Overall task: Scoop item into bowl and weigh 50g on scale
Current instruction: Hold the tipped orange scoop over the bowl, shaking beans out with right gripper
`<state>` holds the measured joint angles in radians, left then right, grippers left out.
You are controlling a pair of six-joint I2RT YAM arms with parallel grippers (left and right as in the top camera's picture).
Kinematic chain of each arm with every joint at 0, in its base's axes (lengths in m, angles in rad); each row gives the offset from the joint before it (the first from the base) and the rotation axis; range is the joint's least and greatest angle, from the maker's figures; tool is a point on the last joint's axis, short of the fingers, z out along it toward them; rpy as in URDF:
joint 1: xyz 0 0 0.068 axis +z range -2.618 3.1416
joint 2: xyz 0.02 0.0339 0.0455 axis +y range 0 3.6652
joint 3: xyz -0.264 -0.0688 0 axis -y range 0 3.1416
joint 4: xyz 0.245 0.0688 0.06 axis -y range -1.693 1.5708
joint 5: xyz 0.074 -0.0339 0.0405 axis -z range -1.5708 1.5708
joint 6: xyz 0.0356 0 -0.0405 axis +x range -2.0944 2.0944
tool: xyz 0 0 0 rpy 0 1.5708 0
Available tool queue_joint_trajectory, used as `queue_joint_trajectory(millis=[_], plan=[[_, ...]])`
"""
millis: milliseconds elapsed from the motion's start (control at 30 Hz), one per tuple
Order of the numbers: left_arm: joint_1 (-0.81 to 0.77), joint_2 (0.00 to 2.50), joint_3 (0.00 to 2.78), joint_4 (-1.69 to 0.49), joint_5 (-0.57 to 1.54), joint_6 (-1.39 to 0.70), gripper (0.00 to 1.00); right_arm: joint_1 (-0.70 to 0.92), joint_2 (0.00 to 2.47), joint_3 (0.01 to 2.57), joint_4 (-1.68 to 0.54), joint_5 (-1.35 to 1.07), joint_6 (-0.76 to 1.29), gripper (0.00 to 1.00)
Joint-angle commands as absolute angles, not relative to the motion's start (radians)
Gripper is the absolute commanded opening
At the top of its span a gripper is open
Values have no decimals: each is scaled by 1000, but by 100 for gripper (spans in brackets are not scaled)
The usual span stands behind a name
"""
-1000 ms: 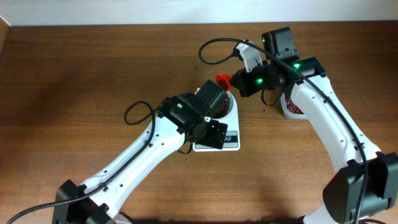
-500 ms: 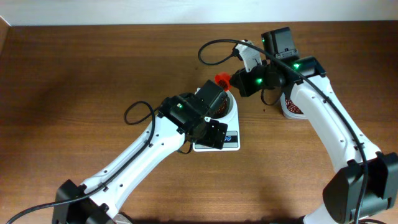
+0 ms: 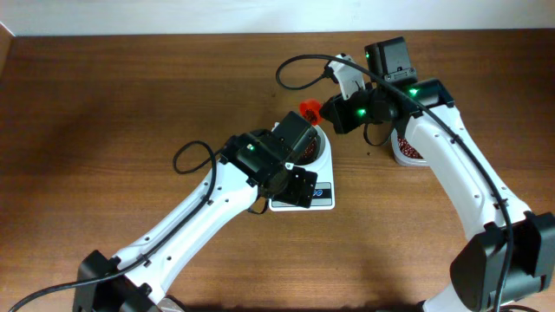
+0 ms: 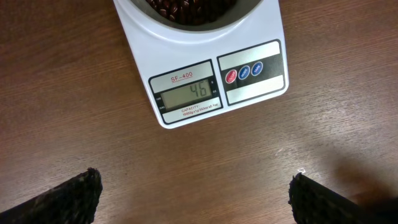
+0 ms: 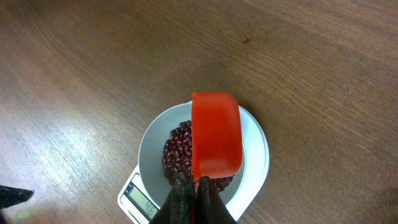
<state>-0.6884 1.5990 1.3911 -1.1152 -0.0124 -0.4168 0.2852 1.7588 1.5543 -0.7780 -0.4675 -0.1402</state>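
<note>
Right gripper (image 5: 194,190): jaws together, clamped on the handle of a red scoop (image 5: 216,134). The scoop hangs over the bowl (image 5: 148,149), above the scale. Beans (image 5: 177,152) lie heaped, dark maroon, in the bowl's bottom; the bowl sits on the scale (image 4: 140,53). Display (image 4: 188,93) on the scale's front reads 46.

Left gripper (image 4: 196,199): fingers wide apart, holding nothing, hovering over bare wood in front of the scale.

Tub (image 3: 406,149) with more beans stands right of the scale in the overhead view, partly under the right arm.

Table (image 3: 104,95): dark brown wood grain, one pale speck in front of the scale. Pale wall strip (image 3: 173,16) runs behind the scale, along the table's far edge.
</note>
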Motion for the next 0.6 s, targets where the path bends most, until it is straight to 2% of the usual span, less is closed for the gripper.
queue_joint_trajectory(millis=[0,33,100,333,400,433,467,533,567], plan=[[-692,1604,1388,-1116,-26,-433,99,294,1742,1574,-775,-452,-154,4],[-692,1604,1388,-1116,-26,-433,99,292,1742,1574,-774,-417,-149,4],[-692,1604,1388,-1116,-26,-433,99,301,1742,1574,-782,-510,-213,4],[-692,1604,1388,-1116,-26,-433,99,302,1742,1574,-782,-489,-206,4],[-692,1604,1388,-1116,-26,-433,99,300,1742,1574,-777,-465,-142,4],[-692,1604,1388,-1116,-26,-433,99,302,1742,1574,-782,-488,-211,4],[-692,1604,1388,-1116,-26,-433,99,299,1742,1574,-780,-450,-153,4],[-692,1604,1388,-1116,-26,-433,99,302,1742,1574,-788,-495,-210,4],[-692,1604,1388,-1116,-26,-433,99,301,1743,1574,-780,-459,-145,4]])
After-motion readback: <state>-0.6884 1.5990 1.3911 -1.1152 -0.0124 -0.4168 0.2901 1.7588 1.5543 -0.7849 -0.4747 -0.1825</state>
